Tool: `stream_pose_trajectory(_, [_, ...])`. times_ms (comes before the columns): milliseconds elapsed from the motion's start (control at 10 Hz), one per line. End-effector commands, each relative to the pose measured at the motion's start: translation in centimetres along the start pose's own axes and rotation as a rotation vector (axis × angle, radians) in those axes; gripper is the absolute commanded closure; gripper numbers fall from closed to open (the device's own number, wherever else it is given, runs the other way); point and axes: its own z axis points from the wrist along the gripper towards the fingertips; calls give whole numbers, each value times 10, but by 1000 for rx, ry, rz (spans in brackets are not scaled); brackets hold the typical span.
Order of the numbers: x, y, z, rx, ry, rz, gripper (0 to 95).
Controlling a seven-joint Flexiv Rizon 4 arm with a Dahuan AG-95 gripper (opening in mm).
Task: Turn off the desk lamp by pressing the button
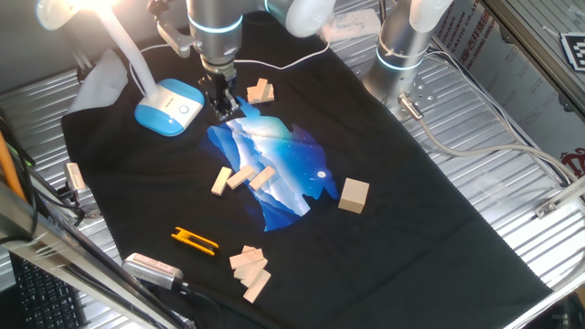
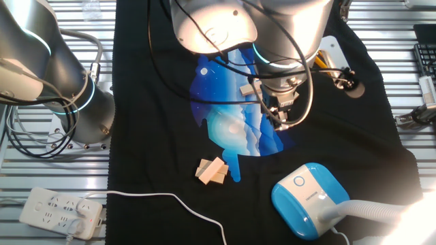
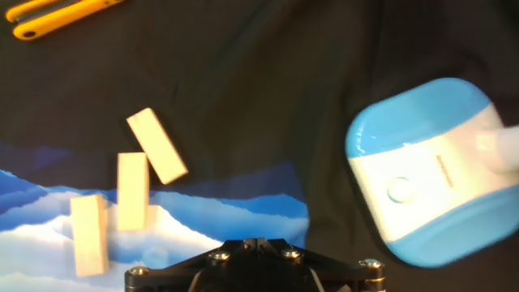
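Observation:
The desk lamp stands at the back left of the black cloth: its light-blue base (image 1: 164, 110) has a white top face, and a bendy white neck rises to the glowing head (image 1: 78, 14). The small round button (image 1: 186, 108) sits on the white face. It also shows in the other fixed view (image 2: 299, 182) and in the hand view (image 3: 398, 191). My gripper (image 1: 220, 102) hangs just right of the base, a little above the cloth, not touching the lamp. In the hand view the fingertips (image 3: 254, 242) touch each other and hold nothing; the base (image 3: 430, 170) lies to their right.
Wooden blocks (image 1: 261, 91) lie near the gripper, in a group on the blue print (image 1: 242, 177), one at the right (image 1: 354, 195) and several at the front (image 1: 249, 270). A yellow clip (image 1: 194, 240) lies front left. A second arm's base (image 1: 402, 55) stands behind.

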Motion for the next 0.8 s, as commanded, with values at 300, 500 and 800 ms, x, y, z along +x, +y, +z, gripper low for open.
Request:
stream_pose_trajectory(300, [3, -6, -4, -12, -2, -3, 950])
stream_pose_trajectory(500, [3, -6, -4, -13, 1, -11, 950])
stream_pose_trajectory(800, [3, -6, -4, -13, 18, -11, 950])
